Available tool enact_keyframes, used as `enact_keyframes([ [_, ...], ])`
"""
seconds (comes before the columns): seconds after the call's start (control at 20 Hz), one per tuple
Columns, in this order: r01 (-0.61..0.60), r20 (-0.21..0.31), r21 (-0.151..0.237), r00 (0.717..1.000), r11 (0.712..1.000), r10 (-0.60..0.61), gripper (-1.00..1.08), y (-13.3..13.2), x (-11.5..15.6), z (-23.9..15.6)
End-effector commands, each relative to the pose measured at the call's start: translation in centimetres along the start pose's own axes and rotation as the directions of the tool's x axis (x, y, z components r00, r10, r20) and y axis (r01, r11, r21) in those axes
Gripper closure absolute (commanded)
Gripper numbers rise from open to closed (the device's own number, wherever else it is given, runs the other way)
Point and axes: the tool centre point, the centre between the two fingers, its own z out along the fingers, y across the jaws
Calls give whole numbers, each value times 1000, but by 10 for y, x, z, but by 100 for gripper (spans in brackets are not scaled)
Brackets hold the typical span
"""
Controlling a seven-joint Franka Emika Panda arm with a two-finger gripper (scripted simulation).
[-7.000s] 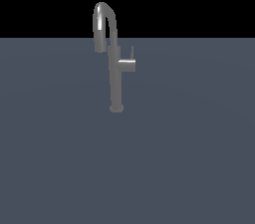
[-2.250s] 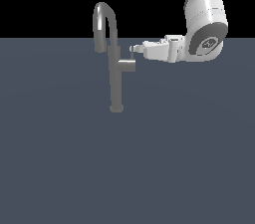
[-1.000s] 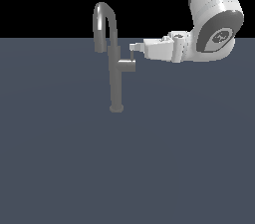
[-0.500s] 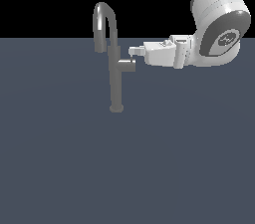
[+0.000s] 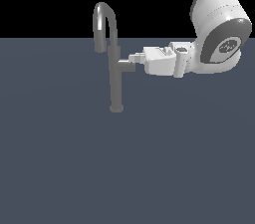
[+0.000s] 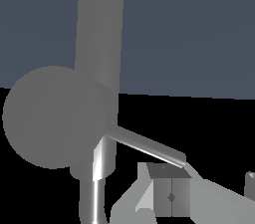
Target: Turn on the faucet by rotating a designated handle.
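One faucet stands at ext. view's centre-left, gooseneck up top. Its handle juts sideways toward ext. view's right, long axis roughly horizontal. Gripper sits just right of it, tips at stub's end; in wrist view fingers look pressed together, nothing held. Lever rod lies right by fingertips.
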Motion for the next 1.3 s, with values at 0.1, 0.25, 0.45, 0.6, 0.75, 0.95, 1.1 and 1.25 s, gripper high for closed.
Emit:
enact_keyframes([
  [0.1,-21,0,0,1000,1000,21,108,6,28,0],
  [0.25,-36,-1,0,999,999,36,108,11,49,0],
  [0.45,-5,2,-2,1000,1000,5,108,1,35,0],
  [0.6,-16,1,-2,1000,1000,16,108,0,51,0],
  [0.75,-28,0,-1,1000,1000,28,108,-2,67,0],
  [0.95,28,11,-12,1000,1000,-27,108,-12,38,-1],
  [1.1,13,9,-9,1000,1000,-13,108,-16,51,0],
  [1.25,-1,6,-7,1000,1000,1,108,-20,64,0],
])
